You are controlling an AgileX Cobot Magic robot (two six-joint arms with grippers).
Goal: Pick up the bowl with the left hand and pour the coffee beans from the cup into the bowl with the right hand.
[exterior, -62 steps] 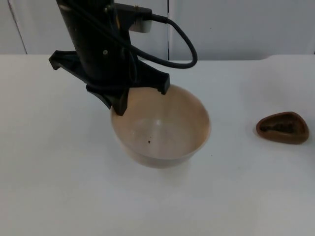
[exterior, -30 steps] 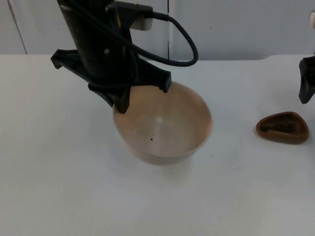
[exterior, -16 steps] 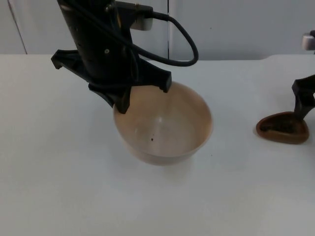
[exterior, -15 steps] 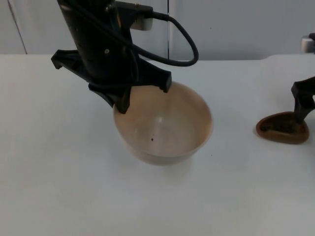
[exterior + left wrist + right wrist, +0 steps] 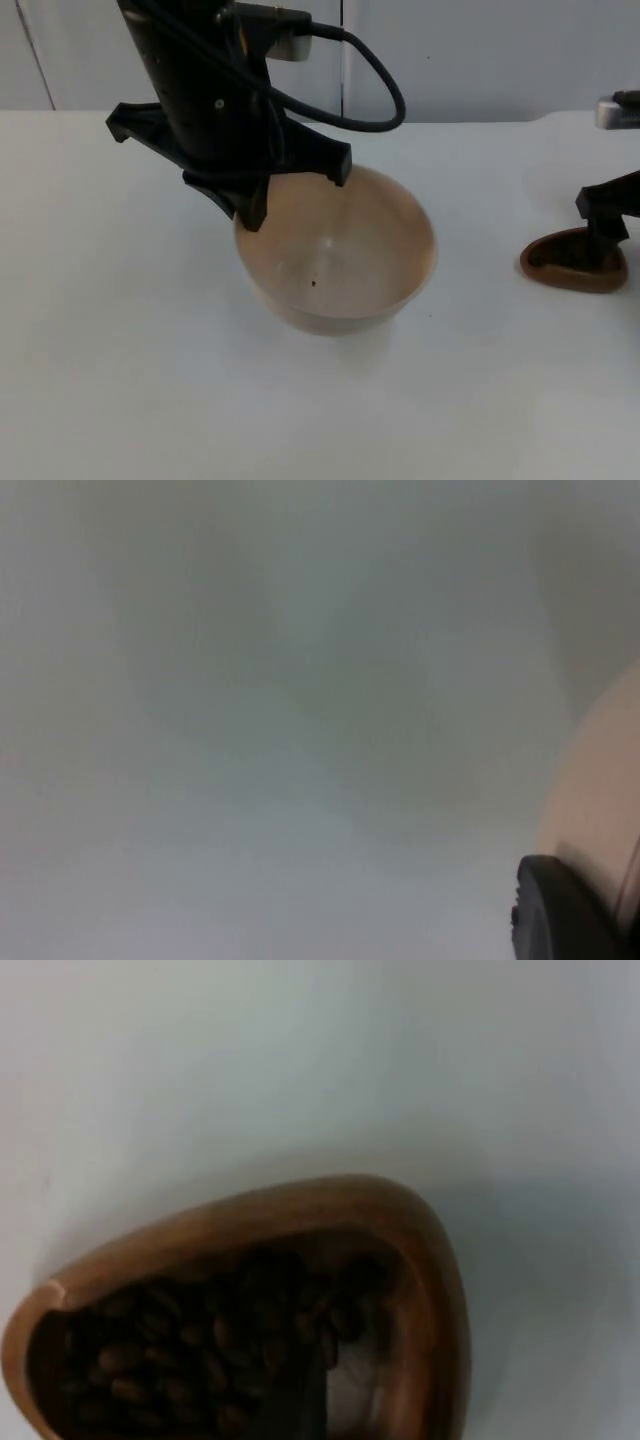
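Our right gripper [image 5: 606, 228] has come in from the table's right edge and now stands directly over the small brown wooden cup [image 5: 573, 260], one black finger reaching into its far rim. The right wrist view shows a dark fingertip dipped among the coffee beans [image 5: 190, 1350] inside that cup [image 5: 420, 1280], with the other finger presumably outside the wall; whether the fingers have closed on the rim, we cannot tell. We read this as the start of the grasp that must come before any pouring.

Two seconds back, the right arm was nowhere over the table. A second ago it had only appeared at the edge above the cup, and half a second ago it was lowering beside the rim.

Our left gripper [image 5: 247, 212] stays clamped on the far-left rim of the tan bowl [image 5: 340, 260], holding it just off the white table [image 5: 120, 380]. In the left wrist view a black fingertip presses against the bowl's pale wall [image 5: 600, 810]. The bowl has drifted only very slightly to the right across these frames and holds nothing but a dark speck or two, so the pouring has yet to begin.
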